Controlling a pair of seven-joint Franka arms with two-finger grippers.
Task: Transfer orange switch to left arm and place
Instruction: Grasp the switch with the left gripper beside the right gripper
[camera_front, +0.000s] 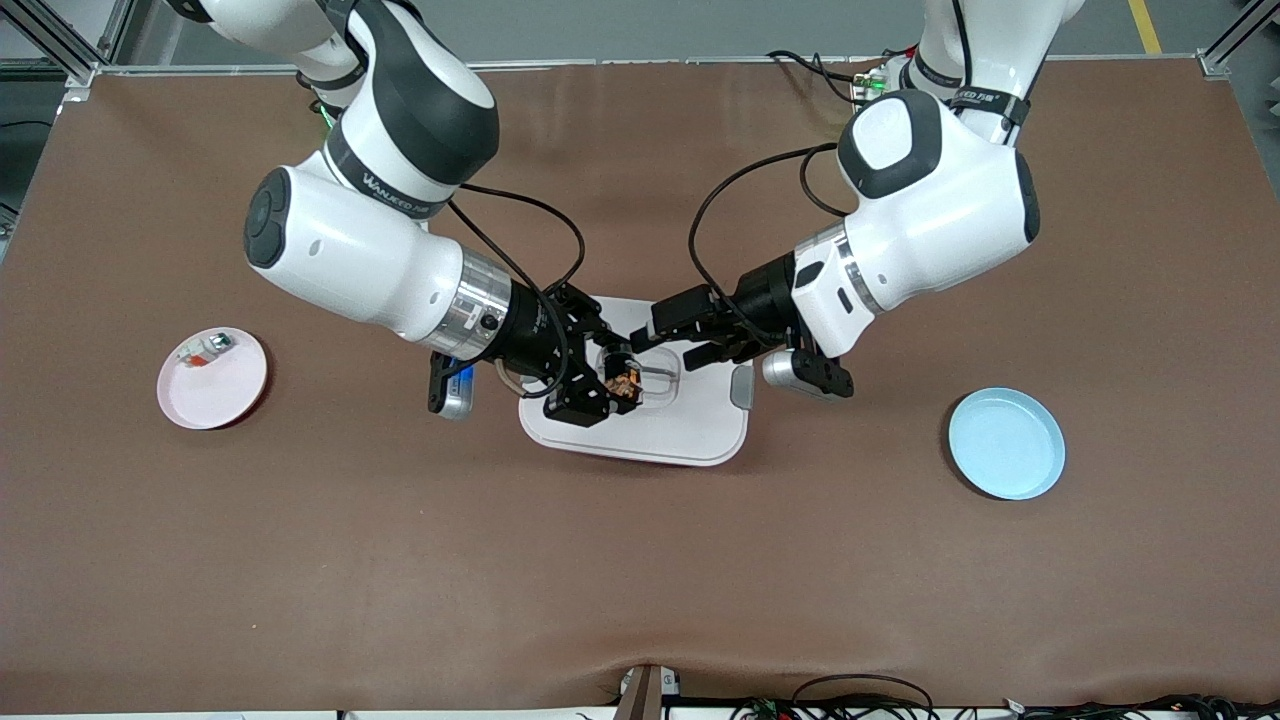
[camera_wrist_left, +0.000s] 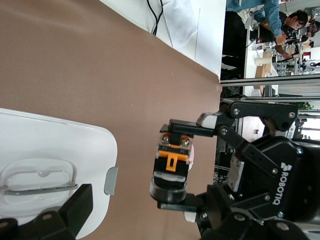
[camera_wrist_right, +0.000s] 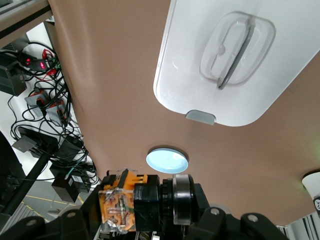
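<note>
At the right arm's end of the table a pink plate (camera_front: 212, 378) holds a small white part with red and green bits (camera_front: 205, 348); only the front view shows it.

Next along, the right arm (camera_front: 370, 255) reaches from its base toward the middle of the table. Its right gripper (camera_front: 612, 385) hangs over the box (camera_front: 640, 425), fingers pinched on the orange switch (camera_front: 622, 383). From the front the switch is a small dark-and-orange speck over the box's clear recessed handle (camera_front: 655, 378). The left wrist view shows far more: the switch (camera_wrist_left: 172, 165) sits clamped between two black fingers (camera_wrist_left: 182, 127), with an orange body, two metal screws at one end and a round black collar at the other. The right wrist view shows the same part (camera_wrist_right: 142, 205) close up, with an orange block, a clear terminal cover and a silver-rimmed ring, and the box lid (camera_wrist_right: 200, 75) with a grey side clip (camera_wrist_right: 200, 117) below it.

The left gripper (camera_front: 672, 337) comes next, also over the box, just beside the right one, its fingers spread wide and holding nothing. The left arm (camera_front: 925, 215) comes from its base at the table's edge.

Toward the left arm's end lies a light blue plate (camera_front: 1006, 443), well apart from the box. The right wrist view catches it (camera_wrist_right: 167, 160) as a small oval; the left wrist view does not show it.
</note>
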